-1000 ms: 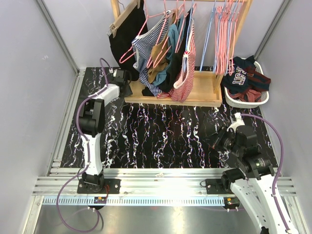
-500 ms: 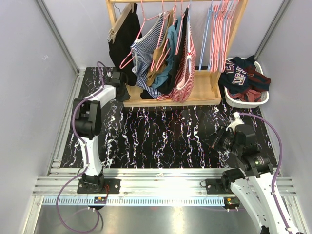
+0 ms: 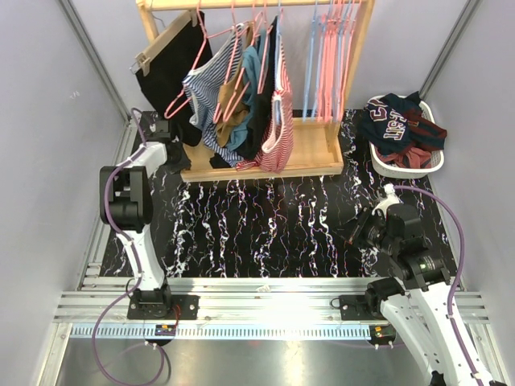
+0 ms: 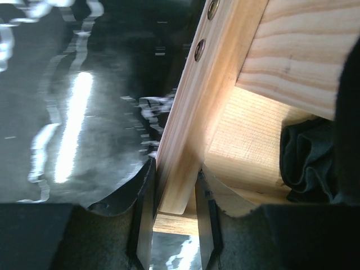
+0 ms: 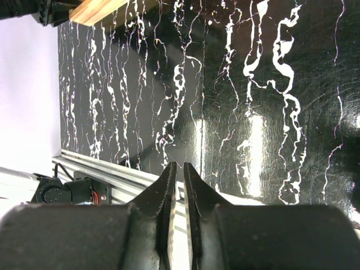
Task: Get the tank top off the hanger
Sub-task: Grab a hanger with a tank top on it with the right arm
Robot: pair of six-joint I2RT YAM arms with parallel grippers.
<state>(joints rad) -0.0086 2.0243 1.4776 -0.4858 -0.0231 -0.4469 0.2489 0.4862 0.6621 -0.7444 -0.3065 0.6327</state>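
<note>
Since a second ago the pale pine clothes rack (image 3: 322,153) has slid well to the left across the glossy black white-veined counter (image 3: 265,233), dragged by the left gripper (image 4: 175,185), which is clamped on a square-edged slat of the rack's base. The right gripper (image 5: 179,174) hangs over bare counter, its jaws pinched nearly together and empty.

The red-and-white striped tank top (image 3: 278,121), soft and limp, hangs on a thin light-blue wire hanger (image 3: 269,32) among other garments packed close on the rail. The rack is tall and loaded high, so a low pull on smooth stone could tip it or set the hangers swinging. The hard fingers could also slip on the planed wood. Neighbouring fabric may snag once the top is drawn off.
</note>
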